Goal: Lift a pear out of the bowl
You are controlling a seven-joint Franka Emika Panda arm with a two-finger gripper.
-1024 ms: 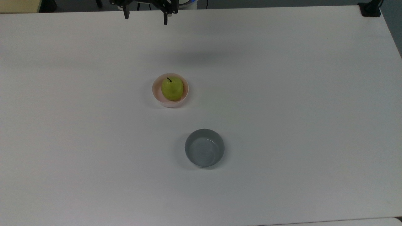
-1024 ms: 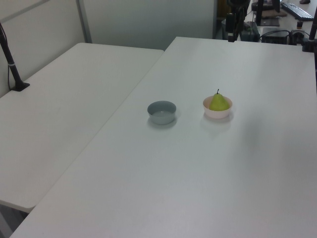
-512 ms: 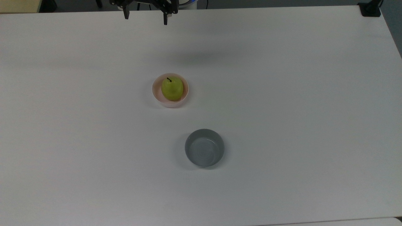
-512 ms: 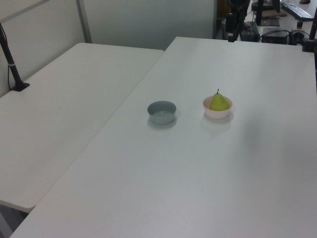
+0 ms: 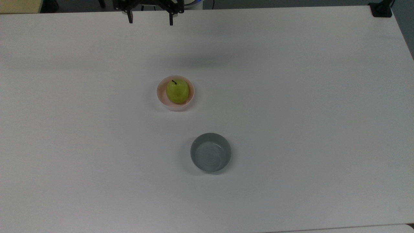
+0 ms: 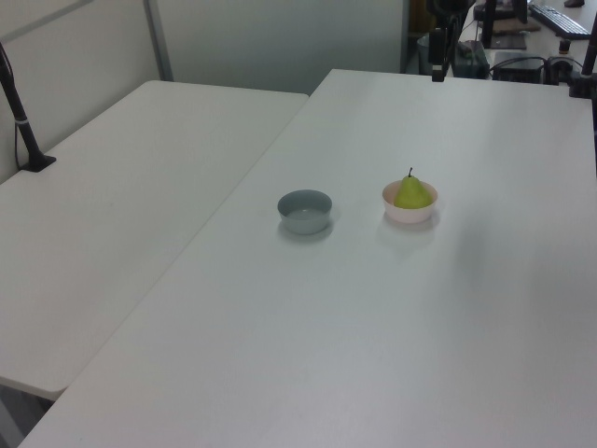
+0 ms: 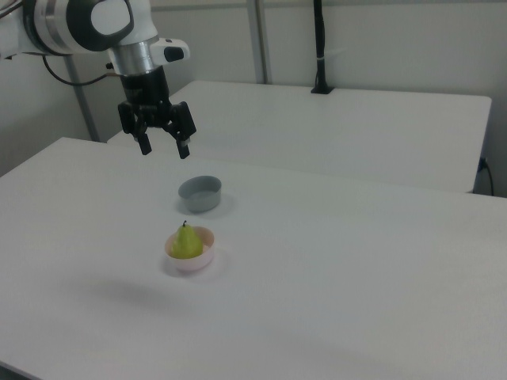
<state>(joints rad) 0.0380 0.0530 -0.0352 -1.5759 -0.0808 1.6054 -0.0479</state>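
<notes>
one pear (image 5: 177, 91), two bowls: one pink bowl (image 5: 160, 97), one grey bowl (image 5: 210, 152); two white tables (image 6: 112, 215).

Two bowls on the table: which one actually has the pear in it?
The pale pink bowl holds the pear, stem up. The grey bowl nearby has nothing in it. In the top view, the pink one lies closer to the open gripper.
</notes>
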